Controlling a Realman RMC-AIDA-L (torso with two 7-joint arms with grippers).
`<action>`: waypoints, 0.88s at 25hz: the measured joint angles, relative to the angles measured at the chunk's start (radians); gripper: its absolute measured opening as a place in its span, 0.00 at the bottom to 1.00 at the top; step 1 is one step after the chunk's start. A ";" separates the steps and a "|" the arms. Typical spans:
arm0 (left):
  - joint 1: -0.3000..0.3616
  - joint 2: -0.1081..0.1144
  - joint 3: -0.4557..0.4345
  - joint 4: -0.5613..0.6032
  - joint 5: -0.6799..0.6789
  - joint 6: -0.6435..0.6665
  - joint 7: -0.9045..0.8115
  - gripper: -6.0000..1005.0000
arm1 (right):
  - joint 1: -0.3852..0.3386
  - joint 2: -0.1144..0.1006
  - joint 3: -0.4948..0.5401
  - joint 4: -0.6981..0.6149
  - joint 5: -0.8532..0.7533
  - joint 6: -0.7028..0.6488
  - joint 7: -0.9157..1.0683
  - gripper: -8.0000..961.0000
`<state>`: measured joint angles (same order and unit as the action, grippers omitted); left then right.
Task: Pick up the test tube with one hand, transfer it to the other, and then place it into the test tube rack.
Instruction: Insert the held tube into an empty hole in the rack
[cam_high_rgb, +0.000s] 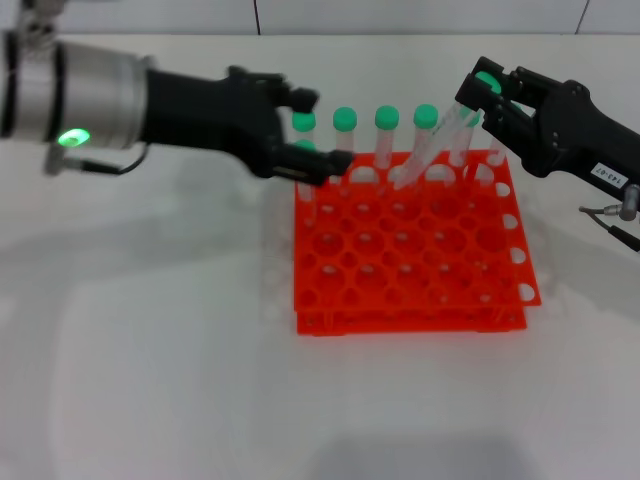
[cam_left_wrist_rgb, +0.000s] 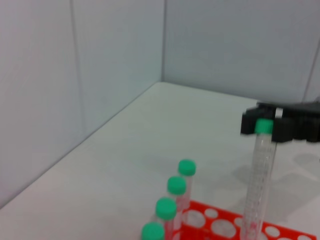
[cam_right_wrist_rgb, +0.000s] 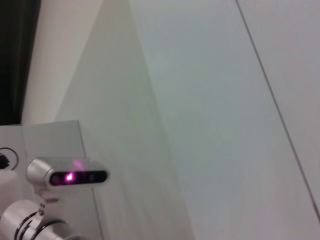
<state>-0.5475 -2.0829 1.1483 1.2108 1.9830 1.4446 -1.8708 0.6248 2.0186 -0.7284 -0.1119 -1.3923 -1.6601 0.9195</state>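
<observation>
Right gripper (cam_high_rgb: 478, 100) clamped on test tube (cam_high_rgb: 435, 148) just below its green cap — tilted, lower end at test tube rack (cam_high_rgb: 420, 290). Left gripper (cam_high_rgb: 315, 135) apart, empty, beside the racked tubes (cam_high_rgb: 386, 135).

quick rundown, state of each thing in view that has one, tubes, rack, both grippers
test tube: capped, tilted, held by its cap end, lower end at a back-row hole of the rack
right gripper: shut on the test tube
left gripper: empty, over the rack's back left corner
other green-capped tubes: capped, upright, most in the back row, one in front of it at the left
test tube rack: flat on the table, most holes unfilled
</observation>
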 joint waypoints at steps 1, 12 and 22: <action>0.031 -0.001 0.007 0.040 -0.003 0.000 -0.012 0.82 | 0.001 0.000 -0.004 -0.007 0.000 -0.002 0.006 0.28; 0.446 -0.001 -0.008 0.239 -0.267 -0.032 0.182 0.88 | 0.012 -0.003 -0.074 -0.082 0.000 0.002 0.044 0.28; 0.521 0.003 -0.091 0.070 -0.285 0.038 0.307 0.88 | 0.034 -0.003 -0.151 -0.195 0.000 0.016 0.110 0.28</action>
<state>-0.0262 -2.0797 1.0572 1.2811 1.6979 1.4828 -1.5642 0.6592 2.0159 -0.8799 -0.3071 -1.3921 -1.6444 1.0291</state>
